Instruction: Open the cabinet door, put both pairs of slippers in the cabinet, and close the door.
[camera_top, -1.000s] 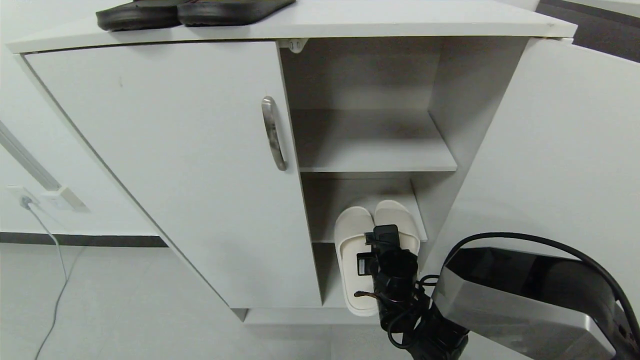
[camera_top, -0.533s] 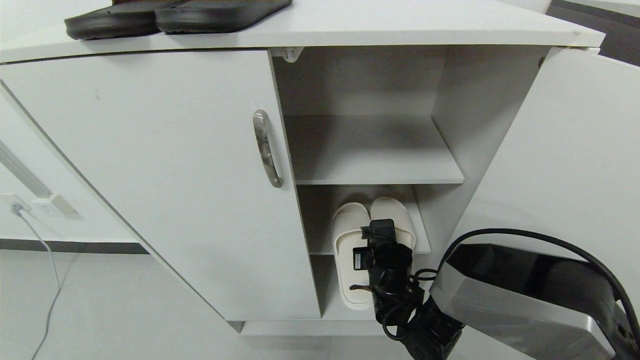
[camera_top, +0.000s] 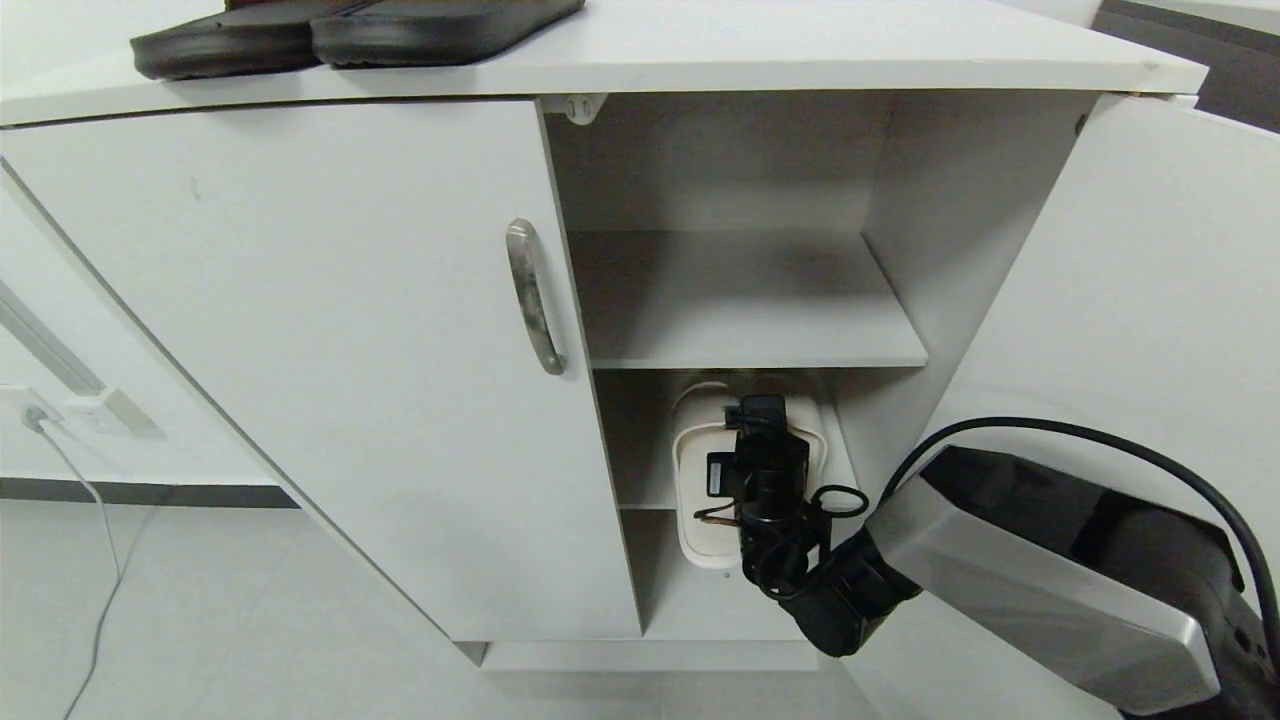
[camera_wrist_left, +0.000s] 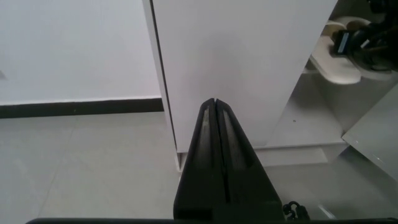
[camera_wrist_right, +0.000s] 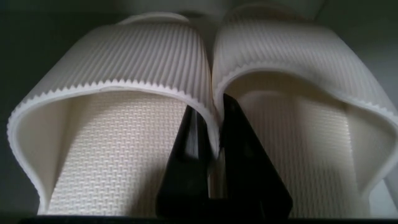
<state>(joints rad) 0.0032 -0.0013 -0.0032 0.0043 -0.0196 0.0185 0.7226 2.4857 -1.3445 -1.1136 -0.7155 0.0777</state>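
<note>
1. The room is showing me a pale floor (camera_top: 200, 600) and a white cabinet (camera_top: 800, 40) against a white wall. Its right door (camera_top: 1130, 300) is hanging wide open and its left door (camera_top: 300, 350) is sitting shut.
2. I am loading the first pair. My right gripper (camera_wrist_right: 214, 155) is reaching in over the lower shelf (camera_top: 645, 470) with the white slippers (camera_wrist_right: 137, 81). My fingers (camera_wrist_right: 183, 168) are pinching the two inner walls where the shoes are touching, one finger inside each shoe.
3. The pair is lying side by side, toes inward and soles down. Seen from the head view, the heels are hanging out past the shelf's front edge, so I am judging this placement unfinished.
4. The slippers are looking cream-white, thick and ribbed. I am expecting them to give under my pinch and spring back on release.
5. The black slippers (camera_top: 350, 25) are waiting on the cabinet top near its left end, so roughly half the loading is remaining.
6. My left gripper (camera_wrist_left: 215, 124) is hanging low over the floor before the shut door, its fingers pressed together on nothing.
7. The next move is calling for a push deeper until the heels are clearing the edge. Then I should be opening my fingers and drawing straight back without dragging a shoe out.
</note>
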